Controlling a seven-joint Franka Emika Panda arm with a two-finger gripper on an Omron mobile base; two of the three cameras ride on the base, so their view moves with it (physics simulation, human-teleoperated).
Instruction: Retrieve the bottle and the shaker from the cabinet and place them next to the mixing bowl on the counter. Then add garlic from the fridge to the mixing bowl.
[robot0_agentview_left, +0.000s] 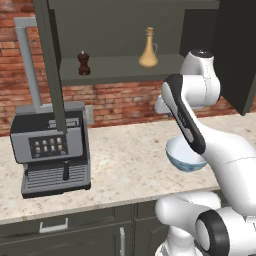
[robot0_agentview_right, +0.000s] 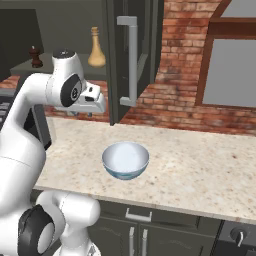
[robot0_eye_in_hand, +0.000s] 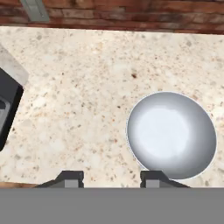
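Observation:
The tan bottle (robot0_agentview_left: 148, 50) (robot0_agentview_right: 96, 50) and the dark brown shaker (robot0_agentview_left: 84, 63) (robot0_agentview_right: 35, 56) stand apart on the shelf of the open cabinet (robot0_agentview_left: 120, 71). Below them, the mixing bowl (robot0_agentview_left: 182, 159) (robot0_agentview_right: 125, 160) (robot0_eye_in_hand: 171, 135) sits empty on the beige counter (robot0_agentview_left: 125, 165) (robot0_agentview_right: 200, 170) (robot0_eye_in_hand: 78, 87). My gripper (robot0_agentview_right: 94, 104) (robot0_eye_in_hand: 111, 178) hovers above the counter, just left of the bowl and well under the shelf. It points down, open, with nothing between its fingers. The garlic and the fridge are out of view.
A grey coffee machine (robot0_agentview_left: 50, 150) (robot0_eye_in_hand: 6, 109) stands at the counter's left. Both cabinet doors hang open: one (robot0_agentview_left: 50, 65) over the machine, the other (robot0_agentview_right: 132, 60) right of the gripper. The brick wall carries an outlet (robot0_eye_in_hand: 35, 8), and a window (robot0_agentview_right: 230, 65) lies far right.

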